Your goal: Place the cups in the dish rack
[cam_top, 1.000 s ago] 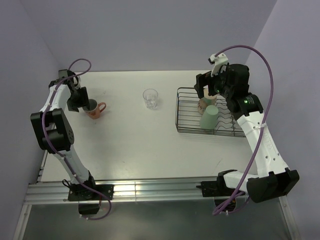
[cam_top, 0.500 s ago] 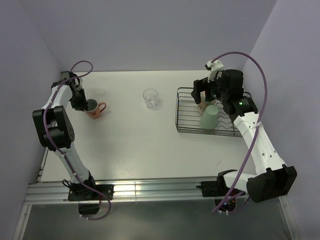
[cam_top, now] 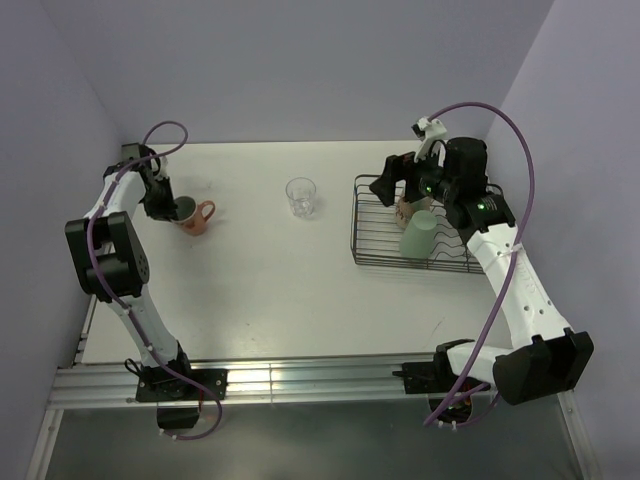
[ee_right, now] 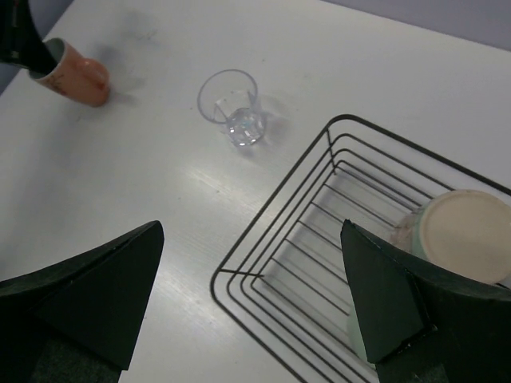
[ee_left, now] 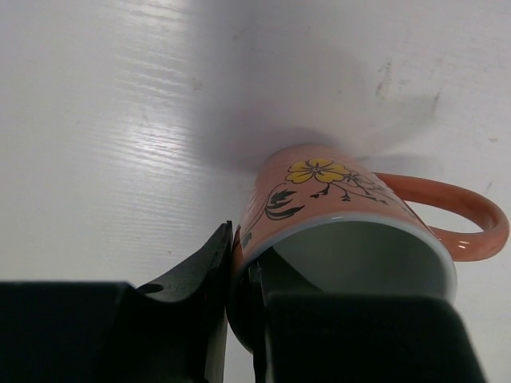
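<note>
A pinkish mug (cam_top: 198, 217) with a yellow flower (ee_left: 335, 199) stands at the table's far left, its handle pointing right. My left gripper (cam_top: 170, 207) is shut on its rim (ee_left: 239, 249), one finger outside the wall and one inside. The mug leans in the left wrist view. A clear glass (cam_top: 301, 197) stands upright mid-table (ee_right: 231, 108). The black wire dish rack (cam_top: 353, 228) holds a cream patterned mug (cam_top: 407, 208), seen bottom up (ee_right: 459, 231), and a green tumbler (cam_top: 419, 235). My right gripper (cam_top: 397, 182) hangs open above the rack's left end (ee_right: 251, 307), holding nothing.
Purple walls close in the table at the back and on both sides. The rack's left corner (ee_right: 219, 275) lies right under my right gripper. The pinkish mug (ee_right: 76, 73) and the left arm's tip show at the right wrist view's upper left.
My left gripper has closed onto the pinkish mug's rim, and the mug has shifted slightly. My right gripper has drawn leftward over the rack, still open.
</note>
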